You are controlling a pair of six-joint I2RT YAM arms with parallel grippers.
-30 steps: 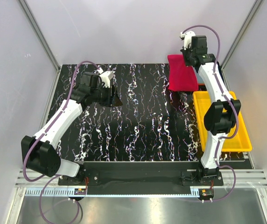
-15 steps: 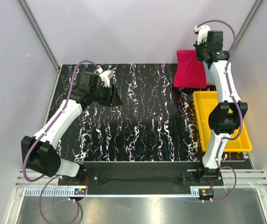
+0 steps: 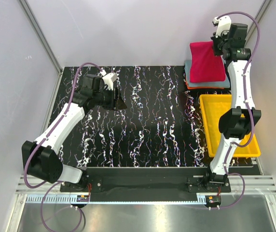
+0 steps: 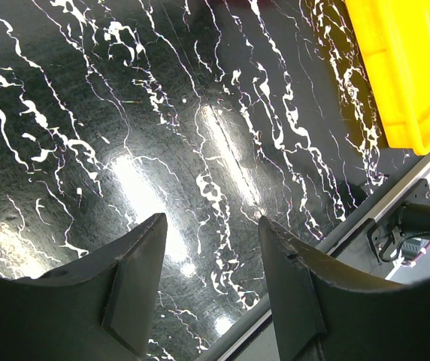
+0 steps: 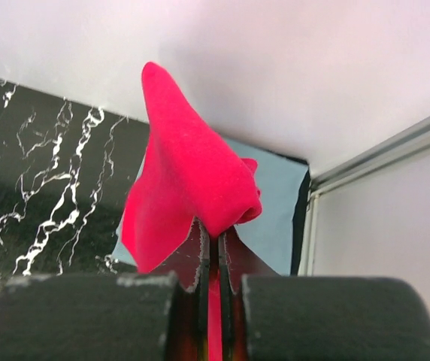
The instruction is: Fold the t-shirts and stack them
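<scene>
My right gripper [image 3: 221, 47] is shut on the folded red t-shirt [image 3: 206, 62], holding it in the air over the stack at the table's back right corner. In the right wrist view the red t-shirt [image 5: 189, 184] bulges out above my pinched fingertips [image 5: 214, 239]. Under it lies the grey-blue t-shirt [image 3: 193, 77], also in the right wrist view [image 5: 275, 226], on a thin orange one [image 3: 192, 86] and a dark one whose edge barely shows. My left gripper [image 3: 120, 102] is open and empty well above the bare table at the left; its view shows the fingers [image 4: 136, 282] apart.
A yellow plastic tray [image 3: 210, 104] stands at the right edge of the black marbled table [image 3: 143, 121], just in front of the shirt stack; its corner shows in the left wrist view [image 4: 407, 68]. Grey walls and metal frame posts close in behind and beside the stack.
My right gripper has carried the red t-shirt rightward and back, from beside the tray to above the stack in the corner. The left arm has not moved.
</scene>
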